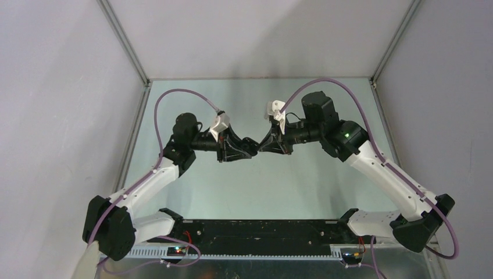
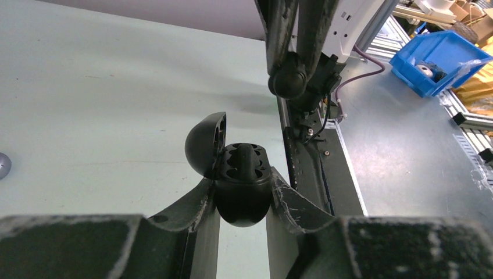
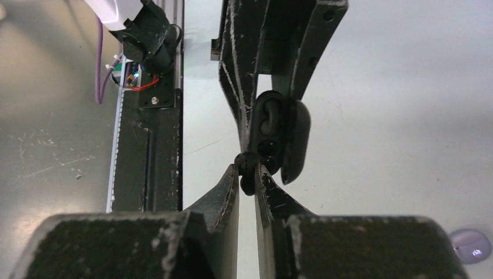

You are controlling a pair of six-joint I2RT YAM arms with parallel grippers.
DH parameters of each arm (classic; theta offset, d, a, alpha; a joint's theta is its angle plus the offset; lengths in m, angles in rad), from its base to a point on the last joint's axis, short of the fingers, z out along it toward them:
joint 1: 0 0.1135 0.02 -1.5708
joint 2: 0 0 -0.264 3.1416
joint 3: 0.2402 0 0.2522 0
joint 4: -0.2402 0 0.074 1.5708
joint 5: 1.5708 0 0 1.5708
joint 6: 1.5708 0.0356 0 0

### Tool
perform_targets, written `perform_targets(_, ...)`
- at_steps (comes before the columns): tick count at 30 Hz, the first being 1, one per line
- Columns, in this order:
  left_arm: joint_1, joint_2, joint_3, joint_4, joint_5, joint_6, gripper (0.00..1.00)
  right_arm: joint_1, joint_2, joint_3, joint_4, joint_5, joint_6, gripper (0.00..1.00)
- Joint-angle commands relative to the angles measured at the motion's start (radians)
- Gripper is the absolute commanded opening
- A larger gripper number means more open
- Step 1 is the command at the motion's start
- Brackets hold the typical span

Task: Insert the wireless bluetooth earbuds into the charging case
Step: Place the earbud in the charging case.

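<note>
Item: charging case, black, egg-shaped, lid hinged open.
Location: above the bench, mid-workspace, clamped between the left fingers.
Item: black earbud, pinched at the tips of the right fingers, a little short of the case's open face; they do not touch.
Item: pale purple rounded object, lying loose on the bench, well apart from the case.

No text, label, brand, number or sign could be read. The glossy black rounded plastic charging case, the tiny glossy black earbud and the blue plastic storage bin bore no legible marking.
</note>
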Motion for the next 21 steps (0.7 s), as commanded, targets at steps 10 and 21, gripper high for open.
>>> perform_targets(10, 0.014, -0.032, -0.021, 0.113, 0.005, -0.07, 0.0, 0.055, 0.018, -0.029, 0.059, 0.013, 0.0, 0.14)
perform_targets(21, 0.014, -0.042, -0.017, 0.027, -0.02, 0.024, 0.0, 0.027, -0.032, -0.029, 0.054, 0.028, -0.011, 0.14)
